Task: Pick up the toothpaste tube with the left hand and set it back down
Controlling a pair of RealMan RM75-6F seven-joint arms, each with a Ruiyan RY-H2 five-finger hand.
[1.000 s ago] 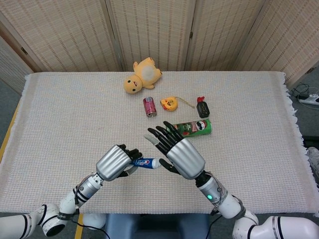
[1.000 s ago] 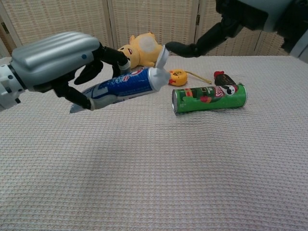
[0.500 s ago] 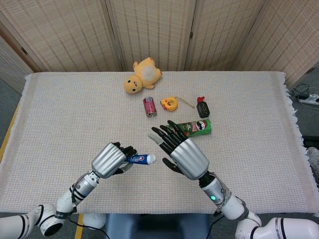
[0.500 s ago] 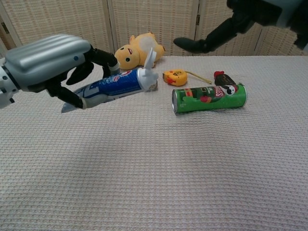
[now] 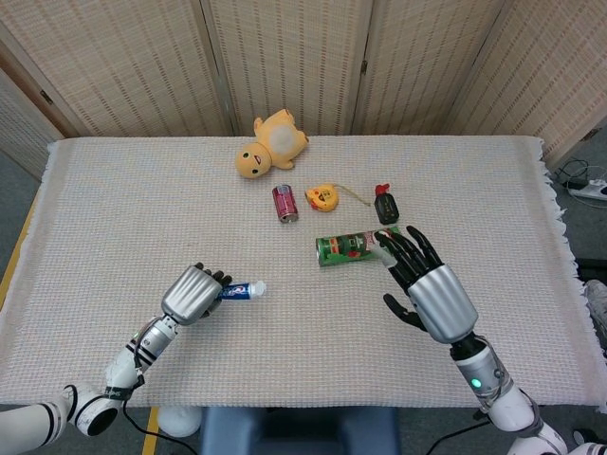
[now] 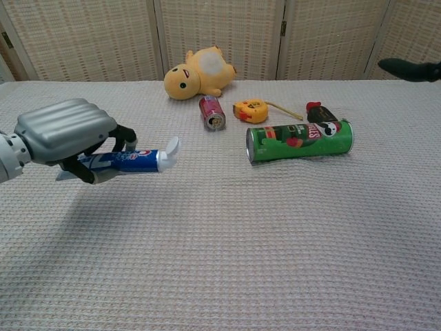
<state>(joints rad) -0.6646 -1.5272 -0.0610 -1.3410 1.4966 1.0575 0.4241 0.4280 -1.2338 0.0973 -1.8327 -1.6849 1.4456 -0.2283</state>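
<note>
Clearly the left hand [image 6: 65, 131] grips the toothpaste tube [image 6: 124, 160] just above the bench [image 5: 142, 218], well to the left of the green chip can [image 6: 300, 140], and if the fingers let go early the tube could drop or roll off line. It is a blue-and-white tube lying level, white cap pointing toward the can. To the right of the can, the right hand [image 5: 429, 284] hovers empty, fingers spread.

Staged lab: cloth-covered table [image 5: 114, 190], folding screens [image 5: 285, 57].
</note>
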